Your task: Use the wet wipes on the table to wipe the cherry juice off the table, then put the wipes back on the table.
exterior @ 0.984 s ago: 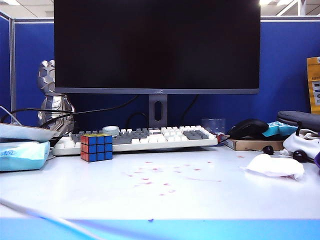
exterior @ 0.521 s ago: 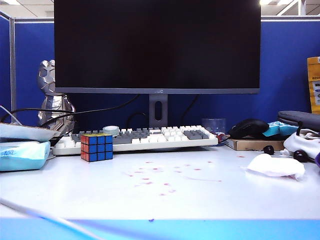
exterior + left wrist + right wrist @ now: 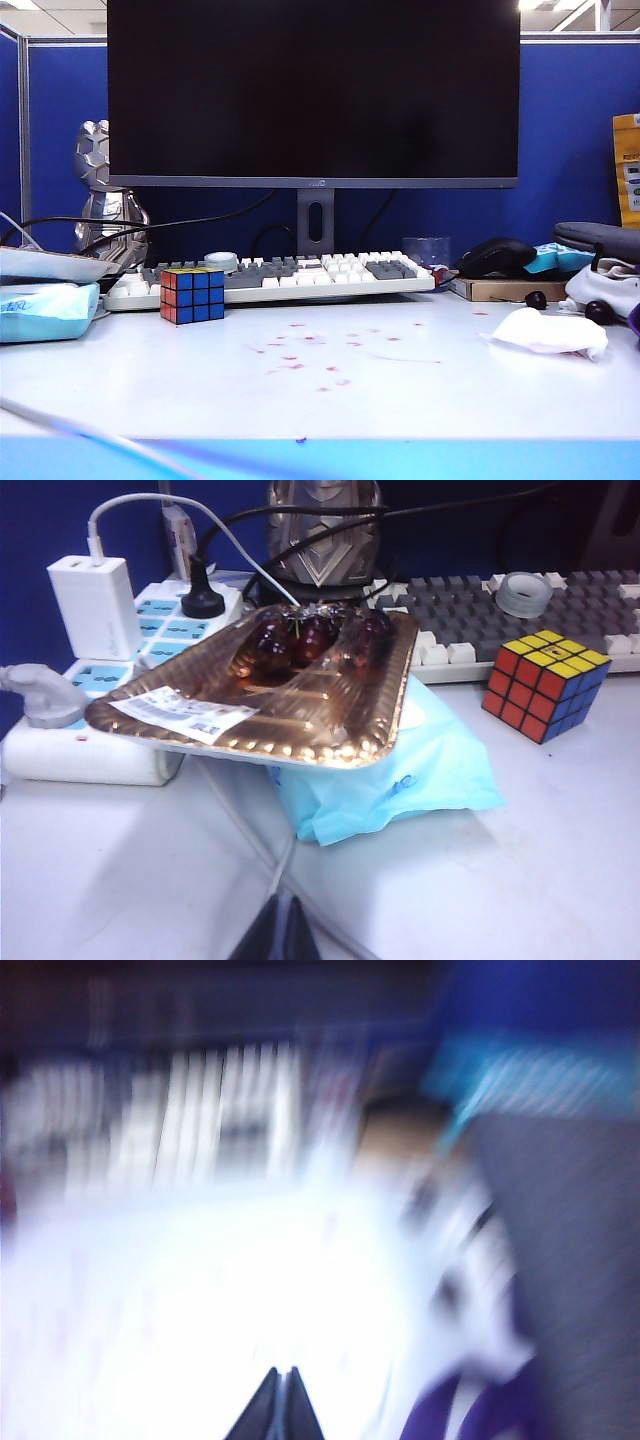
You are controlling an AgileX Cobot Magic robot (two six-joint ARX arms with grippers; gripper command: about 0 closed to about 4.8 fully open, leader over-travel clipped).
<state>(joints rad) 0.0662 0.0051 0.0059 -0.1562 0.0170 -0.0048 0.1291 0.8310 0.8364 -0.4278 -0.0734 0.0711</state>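
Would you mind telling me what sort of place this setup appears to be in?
Most likely an office cubicle desk: a large monitor above a keyboard, blue partition walls behind, and a power strip with chargers.

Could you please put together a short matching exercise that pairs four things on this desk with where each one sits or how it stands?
Things:
1. wet wipes
2. cherry juice
3. Rubik's cube
4. right gripper

Places or states:
A. in front of the keyboard's left part
B. scattered specks on the table, below the monitor
C. fingers shut, empty, seen only in its blurred wrist view
D. crumpled on the table's right side, near two dark cherries

Pairs: 1-D, 2-B, 3-A, 4-C
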